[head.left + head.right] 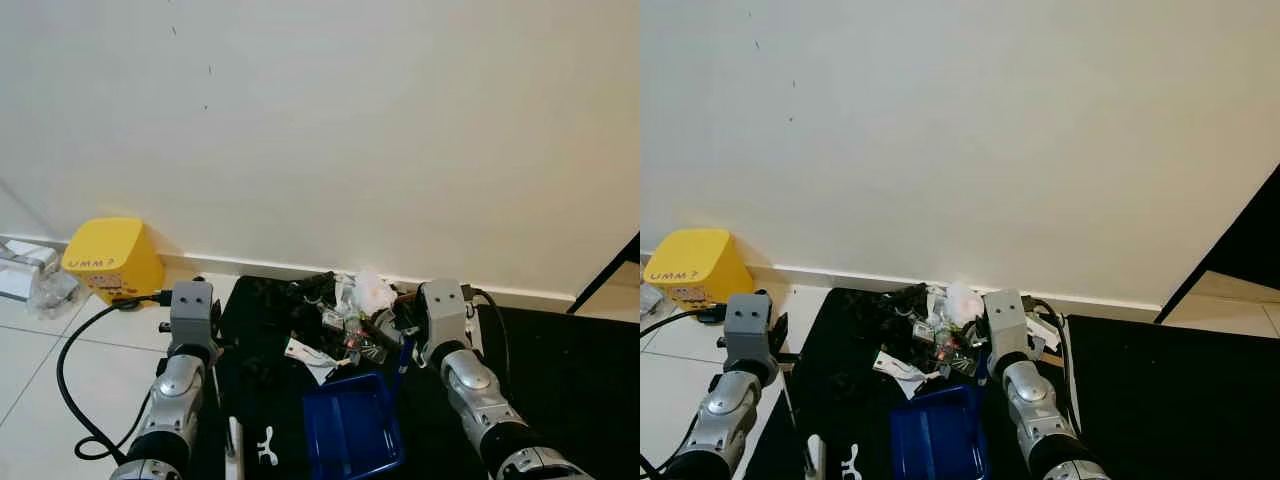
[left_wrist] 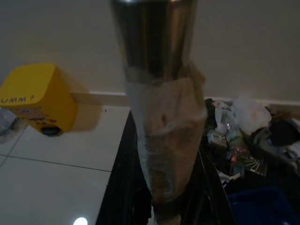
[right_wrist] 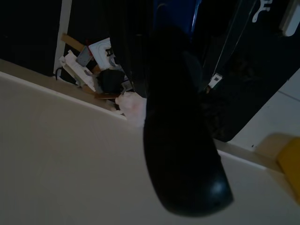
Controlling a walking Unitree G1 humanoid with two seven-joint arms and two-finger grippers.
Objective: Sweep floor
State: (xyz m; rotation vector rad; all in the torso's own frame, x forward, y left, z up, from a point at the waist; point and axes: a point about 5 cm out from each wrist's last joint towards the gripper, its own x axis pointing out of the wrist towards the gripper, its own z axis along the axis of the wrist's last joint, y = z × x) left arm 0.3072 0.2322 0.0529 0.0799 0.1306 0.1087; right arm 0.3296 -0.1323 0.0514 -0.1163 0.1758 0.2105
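A pile of litter (image 1: 345, 320), paper scraps, wrappers and dark bits, lies on a black mat (image 1: 565, 380) against the wall. Just before it sits a blue dustpan (image 1: 350, 425). Its dark handle (image 3: 180, 140) runs up into my right gripper (image 1: 415, 355), which is shut on it beside the pile's right side. My left gripper (image 1: 210, 345) is at the mat's left edge, shut on the broom's metal handle (image 2: 157, 70), which is wrapped in pale tape (image 2: 166, 131). White parts of the broom (image 1: 236, 440) lie low on the mat.
A yellow box (image 1: 108, 258) stands by the wall at left, with clear bags (image 1: 30, 278) beyond it. A black cable (image 1: 75, 370) loops over the white tiles. A dark slanted edge (image 1: 612, 265) rises at far right. White skirting (image 1: 270, 266) runs along the wall.
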